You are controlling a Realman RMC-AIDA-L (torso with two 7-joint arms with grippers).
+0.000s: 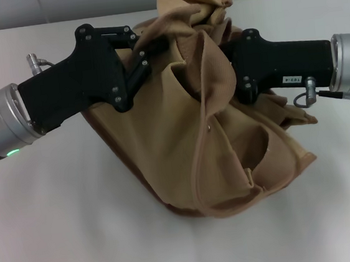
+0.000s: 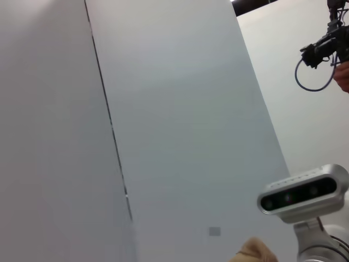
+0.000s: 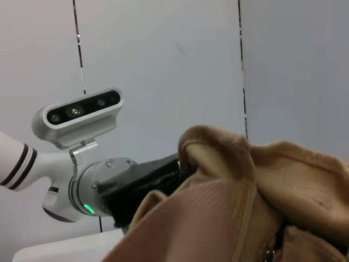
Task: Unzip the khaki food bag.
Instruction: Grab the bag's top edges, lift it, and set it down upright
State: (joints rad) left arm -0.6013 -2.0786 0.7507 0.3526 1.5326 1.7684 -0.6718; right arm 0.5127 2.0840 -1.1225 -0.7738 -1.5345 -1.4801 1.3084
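Head view: both end effectors at khaki food bag [image 1: 228,157].

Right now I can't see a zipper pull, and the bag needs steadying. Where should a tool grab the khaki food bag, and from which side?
Probably the bunched fabric at the top of the khaki food bag, taken from above: it stands up in gathered folds a tool can pinch. The left tool and right tool already press in from either side there.
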